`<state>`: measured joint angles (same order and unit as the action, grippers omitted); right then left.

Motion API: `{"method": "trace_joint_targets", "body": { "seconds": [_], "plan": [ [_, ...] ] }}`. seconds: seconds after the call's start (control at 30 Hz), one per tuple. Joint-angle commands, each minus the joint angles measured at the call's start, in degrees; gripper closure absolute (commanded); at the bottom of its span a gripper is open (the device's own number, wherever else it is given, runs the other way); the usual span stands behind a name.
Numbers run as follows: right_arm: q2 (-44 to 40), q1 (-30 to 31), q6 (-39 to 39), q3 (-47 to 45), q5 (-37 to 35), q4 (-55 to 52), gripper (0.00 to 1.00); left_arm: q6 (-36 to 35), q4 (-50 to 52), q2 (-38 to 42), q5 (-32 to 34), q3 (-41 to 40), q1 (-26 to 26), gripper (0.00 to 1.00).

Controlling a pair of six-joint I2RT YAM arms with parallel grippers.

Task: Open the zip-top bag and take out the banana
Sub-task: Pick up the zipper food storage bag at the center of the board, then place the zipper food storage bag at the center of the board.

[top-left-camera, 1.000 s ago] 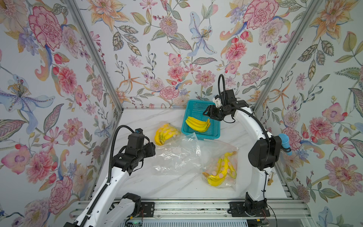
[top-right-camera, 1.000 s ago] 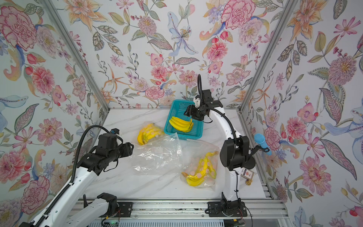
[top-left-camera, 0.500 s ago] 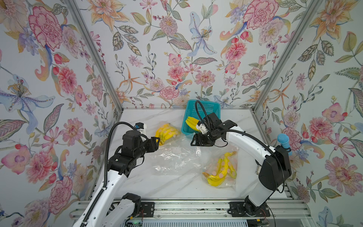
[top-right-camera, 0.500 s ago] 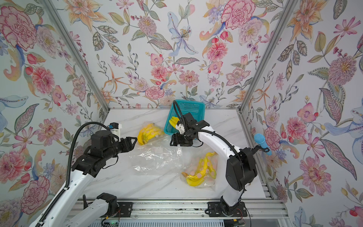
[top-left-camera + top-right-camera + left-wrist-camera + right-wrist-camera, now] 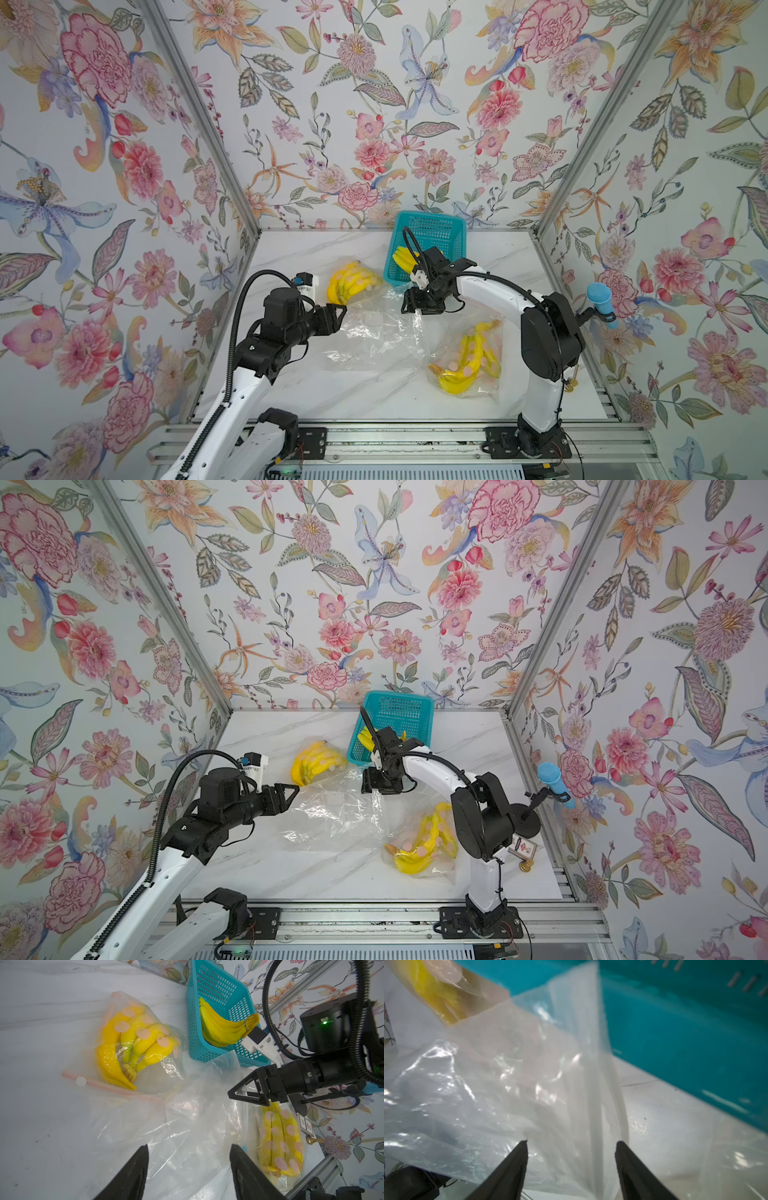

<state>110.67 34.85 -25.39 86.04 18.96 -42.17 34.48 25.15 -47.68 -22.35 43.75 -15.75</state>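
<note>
An empty, crumpled clear zip-top bag (image 5: 374, 332) (image 5: 332, 812) lies mid-table. Behind it on the left a sealed bag holds a yellow banana bunch (image 5: 351, 282) (image 5: 133, 1047), its pink zip strip (image 5: 108, 1086) facing my left arm. A second bagged banana bunch (image 5: 469, 361) (image 5: 280, 1138) lies at the front right. My left gripper (image 5: 340, 311) (image 5: 190, 1147) hovers open over the empty bag's left edge. My right gripper (image 5: 409, 305) (image 5: 572, 1142) is open just above that bag's back right corner, beside the basket. Neither holds anything.
A teal basket (image 5: 453, 232) (image 5: 239, 1001) at the back holds an unbagged banana bunch (image 5: 220, 1028). A blue microphone (image 5: 600, 299) on a stand sits by the right wall, with a small card (image 5: 523, 848) and a brass bell (image 5: 525, 867) near it.
My right arm has swung from over the basket down and forward to the empty bag's back corner. My left arm has reached further in toward the bags.
</note>
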Motion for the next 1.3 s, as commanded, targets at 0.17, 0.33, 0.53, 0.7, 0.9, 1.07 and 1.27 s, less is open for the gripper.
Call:
{"method": "trace_joint_targets", "body": {
  "seconds": [0.17,0.33,0.53,0.7,0.9,1.07,1.27],
  "plan": [
    [1.63,0.98,-1.82,4.57,-0.03,1.64,0.67,-4.29,3.02,-0.44,0.72,5.1,0.46,0.34],
    [0.63,4.93,-4.78,5.97,0.05,3.91,0.81,-4.62,4.12,1.56,0.84,4.78,0.48,0.35],
    [-0.37,10.75,-11.08,9.06,1.72,11.08,0.99,-4.16,2.81,6.88,0.64,4.44,0.45,0.36],
    [2.23,14.63,-18.45,13.8,4.28,18.39,1.0,-4.4,2.37,11.37,1.72,4.8,0.46,0.37],
    [10.18,17.59,-26.2,25.51,4.64,25.05,1.0,-5.3,2.92,15.6,2.63,6.43,0.49,0.39],
    [17.63,18.21,-40.91,29.67,-2.62,38.86,1.0,-5.84,6.47,17.95,3.61,7.59,0.46,0.39],
    [31.52,20.34,-52.57,40.81,-13.56,51.84,1.0,-6.79,12.57,20.14,5.68,10.06,0.48,0.39]
  ]
}}
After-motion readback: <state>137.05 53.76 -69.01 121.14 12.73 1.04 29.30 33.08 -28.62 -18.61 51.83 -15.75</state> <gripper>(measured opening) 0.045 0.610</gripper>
